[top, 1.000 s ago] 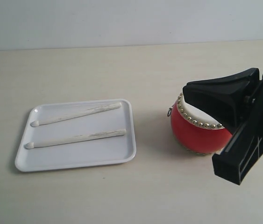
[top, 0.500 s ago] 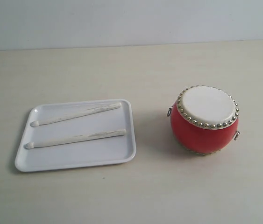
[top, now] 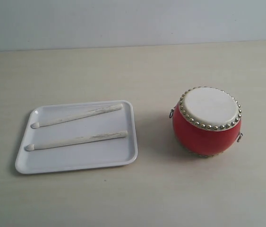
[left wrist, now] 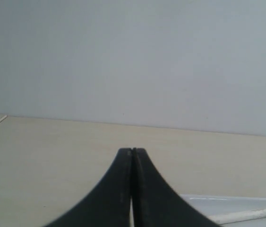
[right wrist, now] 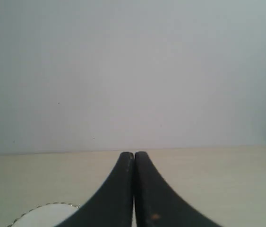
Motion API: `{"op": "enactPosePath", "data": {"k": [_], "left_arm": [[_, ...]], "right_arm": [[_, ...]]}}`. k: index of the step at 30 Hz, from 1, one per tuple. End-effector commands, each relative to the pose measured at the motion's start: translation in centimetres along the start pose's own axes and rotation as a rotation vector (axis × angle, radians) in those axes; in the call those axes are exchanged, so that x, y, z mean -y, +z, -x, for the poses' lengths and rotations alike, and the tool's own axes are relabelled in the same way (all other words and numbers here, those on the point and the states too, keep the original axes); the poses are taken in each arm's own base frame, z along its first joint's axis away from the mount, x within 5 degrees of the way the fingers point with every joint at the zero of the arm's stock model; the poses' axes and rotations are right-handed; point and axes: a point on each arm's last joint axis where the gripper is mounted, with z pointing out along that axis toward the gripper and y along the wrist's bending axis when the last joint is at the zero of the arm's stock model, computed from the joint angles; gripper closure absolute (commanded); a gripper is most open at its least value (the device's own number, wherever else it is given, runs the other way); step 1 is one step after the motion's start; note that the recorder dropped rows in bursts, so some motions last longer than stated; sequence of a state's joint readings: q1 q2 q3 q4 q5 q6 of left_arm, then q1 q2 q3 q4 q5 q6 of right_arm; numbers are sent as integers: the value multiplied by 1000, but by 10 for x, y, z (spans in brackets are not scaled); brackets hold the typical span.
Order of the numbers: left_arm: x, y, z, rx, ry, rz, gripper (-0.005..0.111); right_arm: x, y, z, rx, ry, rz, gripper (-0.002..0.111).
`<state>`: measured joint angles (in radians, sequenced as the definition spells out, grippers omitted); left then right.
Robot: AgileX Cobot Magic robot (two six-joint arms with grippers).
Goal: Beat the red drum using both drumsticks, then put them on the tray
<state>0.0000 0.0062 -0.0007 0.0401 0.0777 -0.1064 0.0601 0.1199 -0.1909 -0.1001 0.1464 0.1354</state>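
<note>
Exterior view has the white tray [top: 76, 164] on the left of the counter [top: 123, 71], well apart from the red drum [top: 206, 122], which stands upright on the right. Both sticks lie flat inside the tray, the farther drumstick [top: 78, 115] slanted, the nearer drumstick [top: 78, 140] almost parallel to it, rounded tips toward the tray's left rim. Neither arm shows in this view.

Each wrist view shows its jaws pressed together with nothing between them: the left gripper [left wrist: 132, 155] is held level above and back from the tray, and the right gripper [right wrist: 133, 158] is held level well away from the drum.

With the sticks on the tray and both grippers empty, the task is either finished or not yet begun; these views alone cannot settle which. If beating is still ahead, each gripper would have to open, come down over one stick's thicker end, and close without pushing it against the rim.
</note>
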Motion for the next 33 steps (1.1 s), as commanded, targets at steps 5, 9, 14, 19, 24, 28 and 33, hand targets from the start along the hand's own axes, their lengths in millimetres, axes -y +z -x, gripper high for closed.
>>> {"op": "enactPosePath", "data": {"k": [5, 9, 14, 19, 24, 28, 33], "left_arm": [[0, 0, 0, 10, -14, 0, 107], [0, 0, 0, 10, -14, 0, 107], [0, 0, 0, 10, -14, 0, 107], [0, 0, 0, 10, -14, 0, 107], [0, 0, 0, 10, -14, 0, 107], [0, 0, 0, 10, -14, 0, 107], [0, 0, 0, 10, -14, 0, 107]], "right_arm": [[2, -4, -43, 87, 40, -7, 108], [3, -4, -50, 15, 31, -18, 108], [3, -4, -56, -51, 49, -23, 108], [3, -4, -57, -66, 49, -25, 108], [3, -4, -57, -66, 49, -25, 108], [3, -4, -57, -66, 49, -25, 108], [3, -4, -57, -66, 49, -25, 108]]}}
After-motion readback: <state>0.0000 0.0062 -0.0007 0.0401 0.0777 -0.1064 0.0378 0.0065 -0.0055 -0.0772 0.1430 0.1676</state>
